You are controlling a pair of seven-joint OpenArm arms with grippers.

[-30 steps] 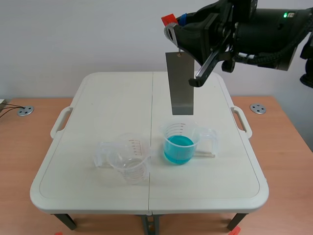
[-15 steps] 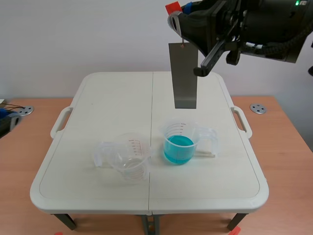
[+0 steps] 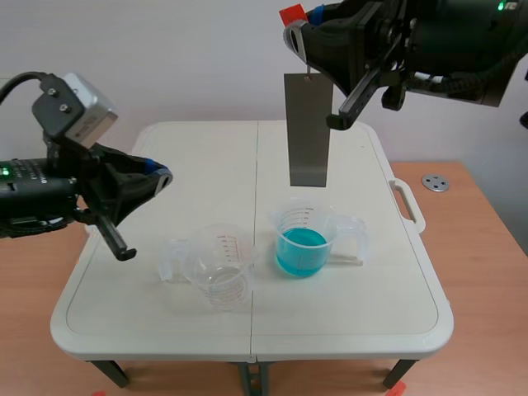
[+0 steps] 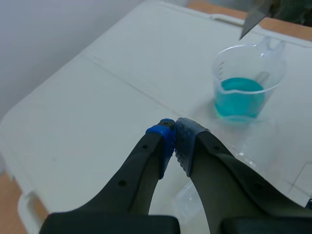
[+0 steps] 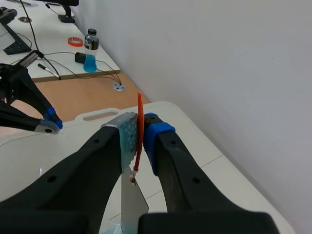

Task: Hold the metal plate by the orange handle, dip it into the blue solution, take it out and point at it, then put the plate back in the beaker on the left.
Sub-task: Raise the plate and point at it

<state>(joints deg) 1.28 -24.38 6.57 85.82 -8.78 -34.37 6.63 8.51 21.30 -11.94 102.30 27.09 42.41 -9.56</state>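
A grey metal plate [image 3: 308, 130] hangs upright above the beaker of blue solution [image 3: 302, 242], clear of the liquid. My right gripper [image 3: 295, 25] is high over the table, shut on the plate's orange handle [image 5: 139, 129]; the plate [image 5: 130, 208] dangles below the fingers. My left gripper [image 3: 162, 176] is shut on nothing over the table's left part, its tip aimed toward the plate. In the left wrist view the blue beaker [image 4: 245, 89] lies ahead of the left gripper [image 4: 173, 127], with the plate's lower corner [image 4: 253, 17] above it. An empty clear beaker [image 3: 214, 265] stands left of the blue one.
Both beakers stand on a white folding table [image 3: 165, 165] with side handles [image 3: 408, 206], resting on a wooden desk. A round metal grommet [image 3: 435, 182] sits in the desk at right. A bottle of blue liquid [image 5: 90, 56] and cables lie on a far desk.
My left arm has come in from the left and now stands over the table's left part, gripper shut. The right gripper lifted the plate slightly higher at first, then held it nearly still.
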